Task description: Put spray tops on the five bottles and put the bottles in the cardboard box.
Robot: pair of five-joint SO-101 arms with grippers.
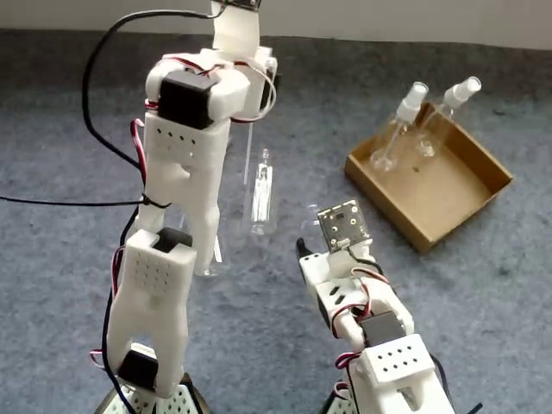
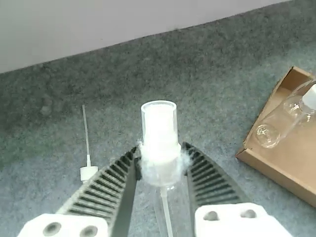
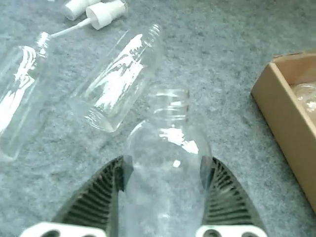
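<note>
Over grey carpet, spray top sits clamped in left hand.

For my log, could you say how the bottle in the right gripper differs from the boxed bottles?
The gripped bottle has a bare neck; the boxed bottles wear spray tops. The right gripper holds the gripped bottle; the boxed bottles lean on the box rim. All are clear.

Every bottle clear, glossy; worktop fuzzy grey.
Smooth white plastic spray top, matt brown cardboard box, ribbed black fingers on left pincer.
</note>
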